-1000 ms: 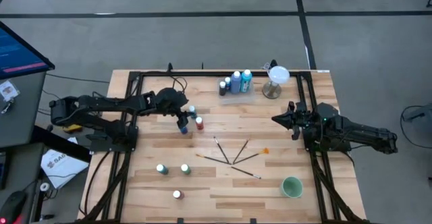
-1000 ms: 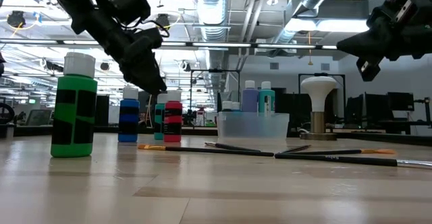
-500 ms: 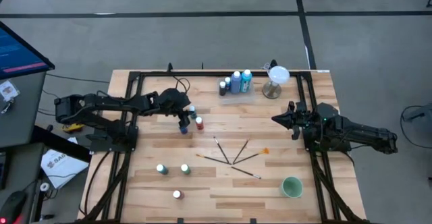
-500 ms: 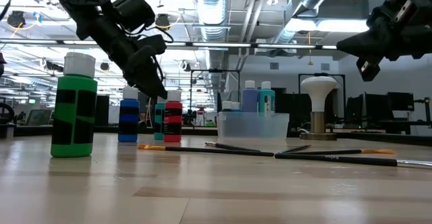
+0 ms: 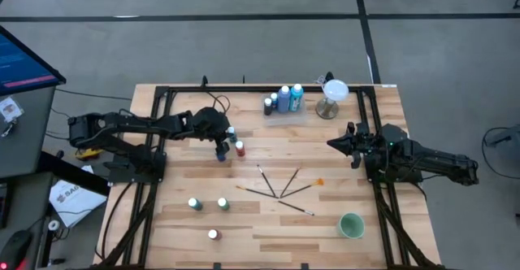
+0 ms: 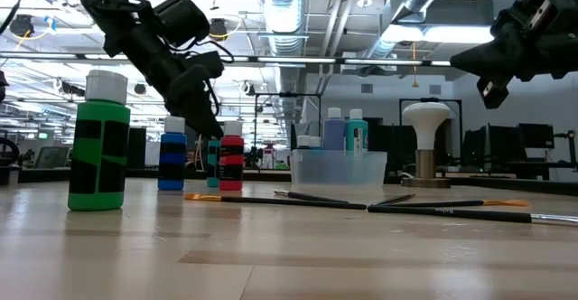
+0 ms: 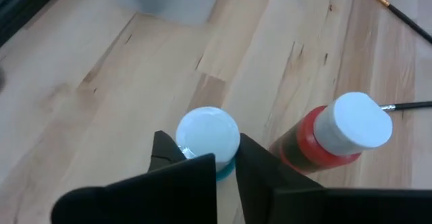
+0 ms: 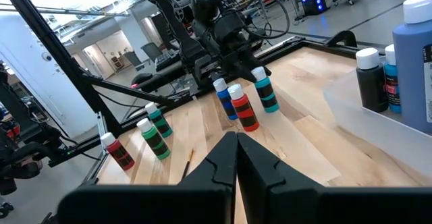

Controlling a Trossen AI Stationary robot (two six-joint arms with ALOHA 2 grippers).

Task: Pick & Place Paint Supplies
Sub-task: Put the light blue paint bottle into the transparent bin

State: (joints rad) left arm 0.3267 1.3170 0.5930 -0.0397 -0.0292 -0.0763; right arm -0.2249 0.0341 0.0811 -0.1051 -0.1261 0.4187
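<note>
While the right claw hangs clenched and idle above the desk's right edge, the left claw is lowered over a blue paint bottle, fingers closed at its white cap, apparently to grip it. A red bottle stands just beside it; paintbrushes lie fanned mid-desk, and other bottles already sit in a clear tray at the far edge, likely the drop-off spot

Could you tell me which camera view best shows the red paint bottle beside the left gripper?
The left wrist view: the red bottle is right of centre, cap and body clear. The high view shows a small dot, the low view its side, the right wrist view it far off.
</note>
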